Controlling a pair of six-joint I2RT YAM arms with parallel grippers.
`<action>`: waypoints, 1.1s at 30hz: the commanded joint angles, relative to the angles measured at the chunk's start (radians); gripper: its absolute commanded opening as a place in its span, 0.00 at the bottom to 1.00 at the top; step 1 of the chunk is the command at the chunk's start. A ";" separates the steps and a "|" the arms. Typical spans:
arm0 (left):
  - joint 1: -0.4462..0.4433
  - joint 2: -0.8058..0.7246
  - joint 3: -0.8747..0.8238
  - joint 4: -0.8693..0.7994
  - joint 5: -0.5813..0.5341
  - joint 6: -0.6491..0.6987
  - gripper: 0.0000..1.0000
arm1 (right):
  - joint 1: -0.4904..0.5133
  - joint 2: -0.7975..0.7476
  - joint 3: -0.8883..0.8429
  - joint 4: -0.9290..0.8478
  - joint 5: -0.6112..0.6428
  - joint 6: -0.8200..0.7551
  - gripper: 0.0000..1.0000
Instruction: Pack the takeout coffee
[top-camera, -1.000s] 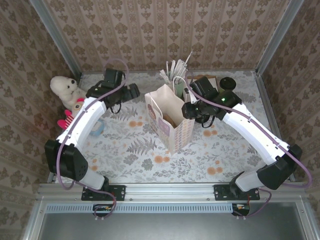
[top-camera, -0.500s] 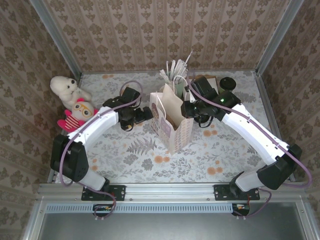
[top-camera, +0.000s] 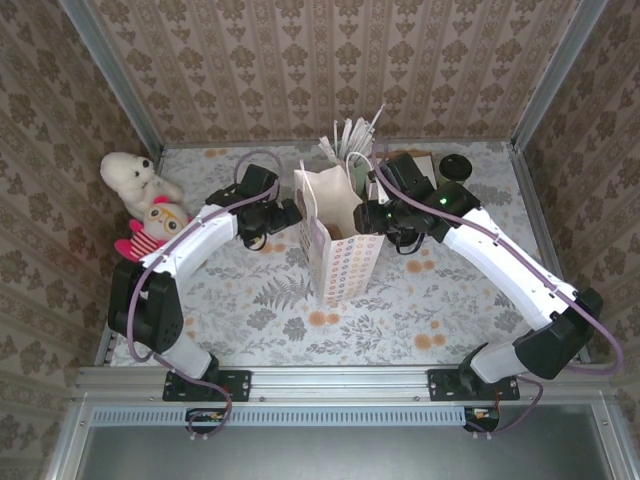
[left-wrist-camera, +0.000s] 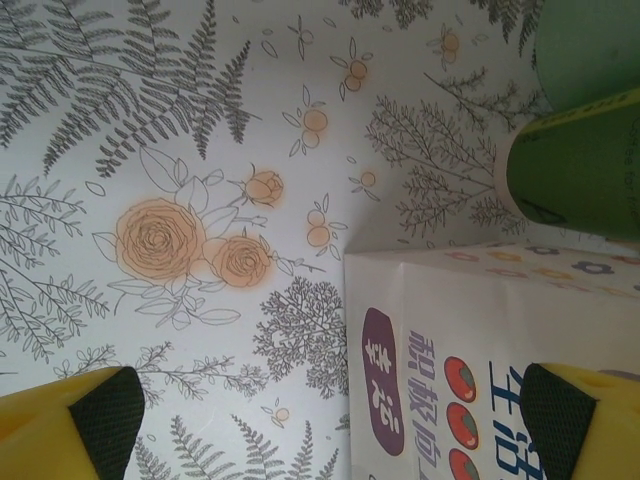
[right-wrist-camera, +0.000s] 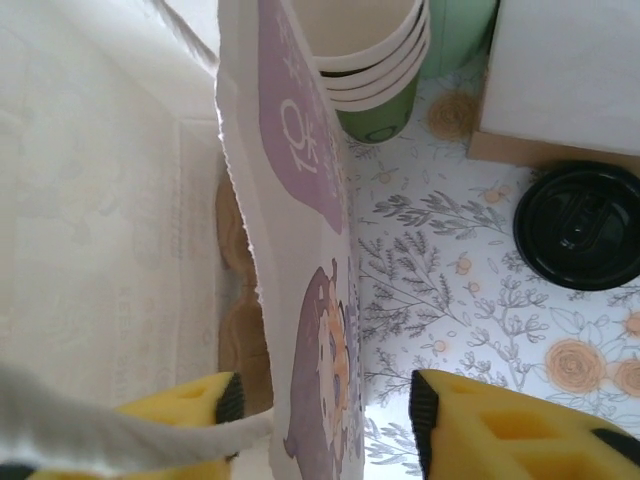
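Here, one paper bag (top-camera: 338, 240), one takeout coffee (top-camera: 455, 166), two plush toys (top-camera: 135, 176).

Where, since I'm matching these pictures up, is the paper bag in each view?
Top external: the paper bag stands upright in the middle of the picture.
Left wrist: the paper bag takes the lower right, printed side showing.
Right wrist: the paper bag has its wall running down the middle, its inside to the left.
Shared landmark: the floral tablecloth under it.
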 joint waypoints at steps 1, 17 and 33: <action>0.011 -0.068 -0.029 0.019 -0.047 -0.030 1.00 | -0.018 -0.091 0.019 0.005 -0.097 -0.113 0.66; 0.006 -0.155 -0.127 -0.017 -0.063 -0.096 1.00 | -0.327 -0.255 -0.061 0.150 -0.155 -0.110 1.00; -0.050 -0.186 -0.286 -0.083 0.024 -0.124 1.00 | -0.770 0.234 0.020 0.264 -0.144 -0.095 1.00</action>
